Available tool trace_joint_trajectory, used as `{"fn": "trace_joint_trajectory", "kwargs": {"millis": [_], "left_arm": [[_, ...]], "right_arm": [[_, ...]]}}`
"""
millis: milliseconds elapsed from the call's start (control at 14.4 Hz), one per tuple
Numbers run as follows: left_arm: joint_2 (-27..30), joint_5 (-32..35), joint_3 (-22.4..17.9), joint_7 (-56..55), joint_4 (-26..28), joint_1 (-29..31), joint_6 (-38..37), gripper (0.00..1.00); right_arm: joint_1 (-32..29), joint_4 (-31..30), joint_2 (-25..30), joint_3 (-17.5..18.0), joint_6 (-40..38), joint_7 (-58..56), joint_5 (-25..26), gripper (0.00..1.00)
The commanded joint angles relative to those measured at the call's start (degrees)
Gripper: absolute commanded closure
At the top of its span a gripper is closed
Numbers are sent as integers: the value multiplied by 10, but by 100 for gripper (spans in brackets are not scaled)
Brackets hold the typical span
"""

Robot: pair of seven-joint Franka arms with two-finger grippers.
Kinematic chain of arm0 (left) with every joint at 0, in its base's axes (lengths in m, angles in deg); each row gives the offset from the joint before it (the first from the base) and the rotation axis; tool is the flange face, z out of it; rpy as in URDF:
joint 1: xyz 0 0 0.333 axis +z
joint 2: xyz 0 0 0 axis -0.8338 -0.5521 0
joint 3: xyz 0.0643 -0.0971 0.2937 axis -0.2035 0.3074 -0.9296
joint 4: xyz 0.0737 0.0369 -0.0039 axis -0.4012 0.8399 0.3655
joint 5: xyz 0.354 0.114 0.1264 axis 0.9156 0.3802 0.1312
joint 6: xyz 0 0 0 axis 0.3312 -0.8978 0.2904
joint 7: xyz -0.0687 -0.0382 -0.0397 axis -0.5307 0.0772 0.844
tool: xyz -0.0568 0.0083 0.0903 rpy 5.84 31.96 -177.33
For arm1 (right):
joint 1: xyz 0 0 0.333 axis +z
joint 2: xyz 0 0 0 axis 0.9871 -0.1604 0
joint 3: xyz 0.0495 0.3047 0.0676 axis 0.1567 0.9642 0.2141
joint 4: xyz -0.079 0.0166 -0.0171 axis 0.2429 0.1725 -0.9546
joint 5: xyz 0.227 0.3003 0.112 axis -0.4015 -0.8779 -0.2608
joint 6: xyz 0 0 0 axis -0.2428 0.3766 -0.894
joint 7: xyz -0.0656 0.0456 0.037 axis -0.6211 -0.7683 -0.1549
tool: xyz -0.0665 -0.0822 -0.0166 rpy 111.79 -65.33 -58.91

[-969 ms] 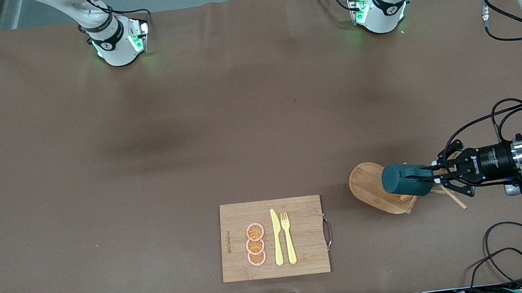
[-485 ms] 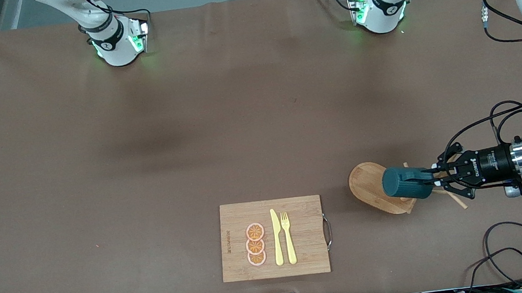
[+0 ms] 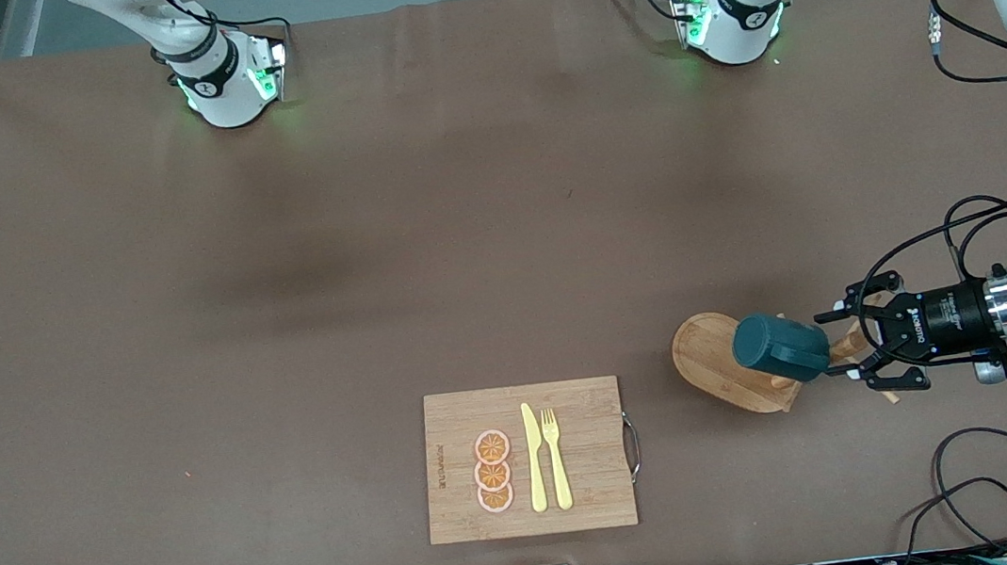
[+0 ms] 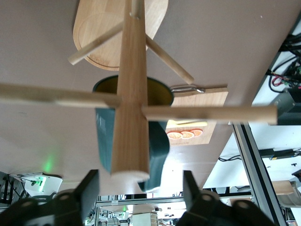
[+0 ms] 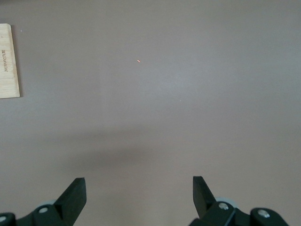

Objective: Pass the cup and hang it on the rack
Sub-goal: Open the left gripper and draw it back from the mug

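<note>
The left gripper (image 3: 838,347), jaws spread and off the cup (image 3: 778,349) hanging on the rack (image 3: 721,362) at the counter's left-arm end, should back straight out clear of the pegs; the right gripper (image 5: 139,194) waits wide open.

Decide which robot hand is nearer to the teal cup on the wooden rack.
Left. The left hand is open right beside the cup on the rack; the right hand is over bare table elsewhere.
</note>
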Motion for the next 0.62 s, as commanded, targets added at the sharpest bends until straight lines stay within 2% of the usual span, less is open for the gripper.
{"fn": "trace_joint_trajectory", "kwargs": {"millis": [0, 208, 554], "left_arm": [[34, -5, 4, 2, 5, -6, -1, 0], [76, 30, 5, 1, 5, -27, -5, 0], [139, 191, 5, 0, 7, -110, -19, 0]], "right_arm": [[-6, -8, 6, 3, 5, -7, 3, 0], [-6, -8, 6, 4, 5, -7, 3, 0], [-6, -8, 6, 3, 8, -7, 3, 0]]}}
